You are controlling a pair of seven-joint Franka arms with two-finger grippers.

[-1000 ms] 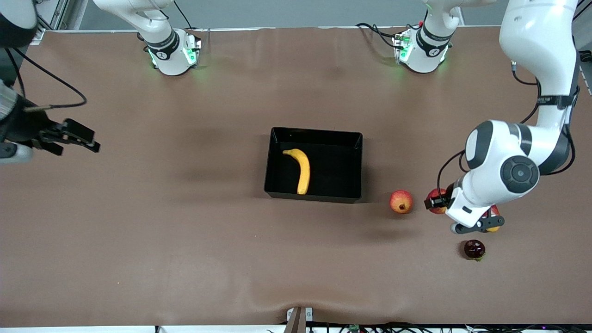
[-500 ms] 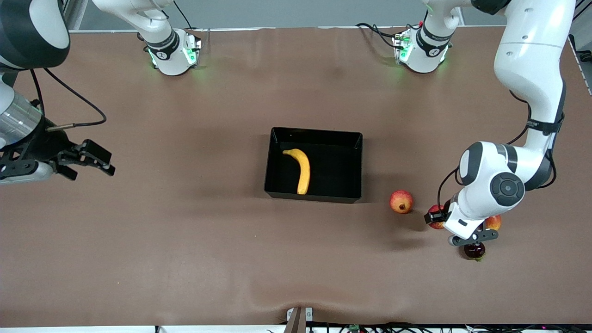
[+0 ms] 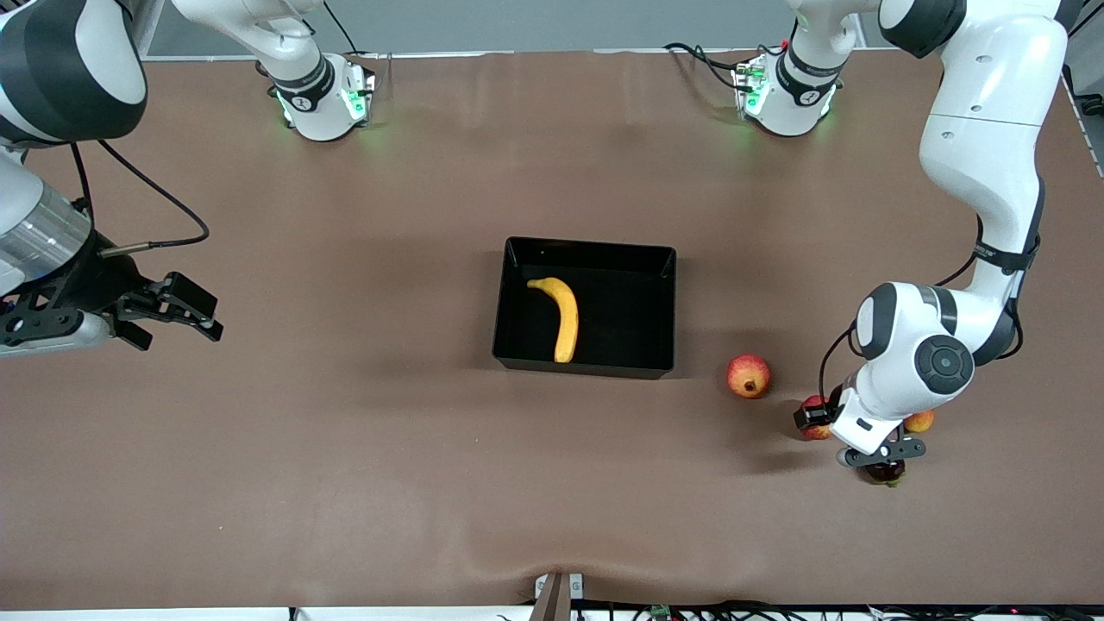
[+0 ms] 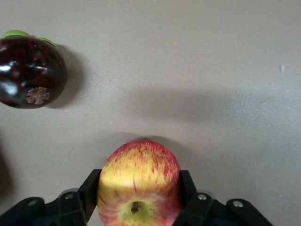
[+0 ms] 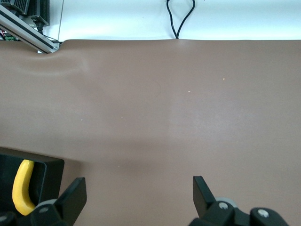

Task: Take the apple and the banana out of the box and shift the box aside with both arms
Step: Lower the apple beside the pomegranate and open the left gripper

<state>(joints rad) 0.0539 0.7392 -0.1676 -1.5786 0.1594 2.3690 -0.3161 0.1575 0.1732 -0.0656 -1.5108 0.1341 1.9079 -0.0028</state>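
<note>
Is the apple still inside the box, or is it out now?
Out. The left gripper holds the apple over bare table, away from the box.

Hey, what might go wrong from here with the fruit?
The left end effector holds the apple low, with a dark purple fruit close by; releasing could knock it or send the apple rolling. The banana lies in the box, and the open right end effector may hit the wall.

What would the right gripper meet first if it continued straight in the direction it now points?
Unclear, it could be the table or the box. The open right gripper is over bare table, to the side of the box, with the banana inside. How steeply it points down is unclear.
</note>
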